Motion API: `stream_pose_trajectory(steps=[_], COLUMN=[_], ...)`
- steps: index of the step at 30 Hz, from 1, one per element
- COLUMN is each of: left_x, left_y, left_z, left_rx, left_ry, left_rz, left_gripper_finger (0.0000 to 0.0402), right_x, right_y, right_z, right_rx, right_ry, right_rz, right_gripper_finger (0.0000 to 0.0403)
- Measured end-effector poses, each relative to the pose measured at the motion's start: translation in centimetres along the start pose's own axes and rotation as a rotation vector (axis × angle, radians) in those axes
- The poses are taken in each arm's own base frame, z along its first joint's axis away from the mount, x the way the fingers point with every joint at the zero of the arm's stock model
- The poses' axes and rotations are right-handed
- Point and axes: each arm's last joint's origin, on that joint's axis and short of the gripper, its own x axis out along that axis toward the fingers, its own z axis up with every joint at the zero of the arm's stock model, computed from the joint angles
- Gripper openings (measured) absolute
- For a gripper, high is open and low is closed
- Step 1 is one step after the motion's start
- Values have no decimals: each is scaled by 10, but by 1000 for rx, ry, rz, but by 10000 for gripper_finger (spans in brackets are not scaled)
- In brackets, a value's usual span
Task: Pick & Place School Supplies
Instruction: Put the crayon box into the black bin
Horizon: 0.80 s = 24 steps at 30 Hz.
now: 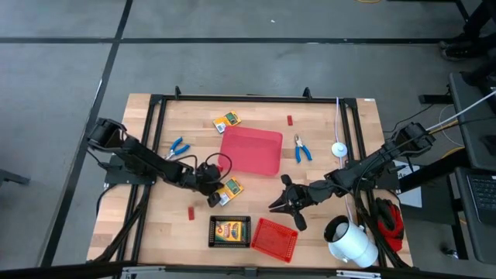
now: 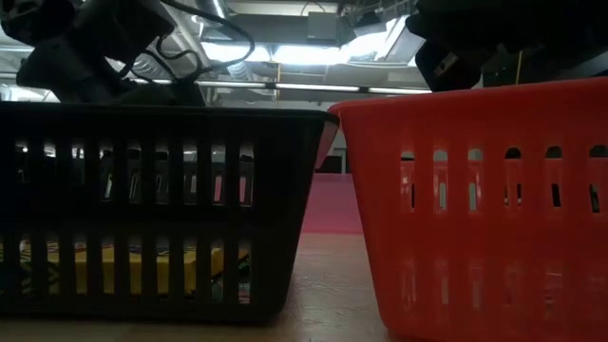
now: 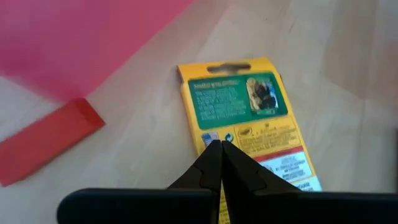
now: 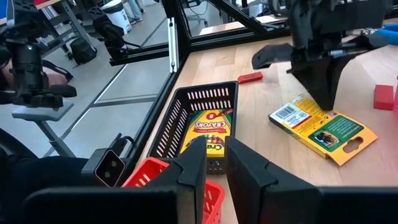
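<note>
A yellow-and-green card box [image 1: 232, 187] lies flat on the wood table, just in front of the large red tray [image 1: 250, 149]. My left gripper [image 3: 219, 148] is shut, its tips down on this box [image 3: 249, 118]. My right gripper [image 4: 215, 158] hovers to the right of the box above the table, narrowly open with nothing between its fingers. A second card box [image 1: 227, 120] and a tiny red block [image 1: 290, 120] lie at the far side. Blue-handled pliers lie left [image 1: 177, 147] and right [image 1: 301, 149] of the tray. Another red block [image 1: 191, 213] lies near the left gripper. My left gripper sets its shut fingertips [image 4: 323, 102] on the card box's top face near the barcode end [image 3: 210, 138]. The fingers come from above, slanting down. The box lies flat on the table.
At the near edge a black basket [image 1: 229, 231] holds a crayon box [image 4: 208, 127], and a red mesh basket [image 1: 274, 237] stands right beside it. A white roll [image 1: 350, 242] sits at the near right corner. Bare wood lies at the near left.
</note>
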Motion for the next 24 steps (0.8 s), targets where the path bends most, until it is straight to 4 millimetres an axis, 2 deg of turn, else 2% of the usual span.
stream_pose_trajectory(steps=[6, 24], left_x=[6, 5], left_y=[0, 8], left_z=[-2, -7], left_rx=[-3, 18], left_ry=[0, 19], left_rz=[22, 127], left_gripper_finger=[2, 2], right_x=[0, 0], right_y=[0, 1], right_z=[0, 2], right_rx=[0, 3], right_ry=[0, -15], right_rz=[0, 6], right_gripper_finger=[61, 61])
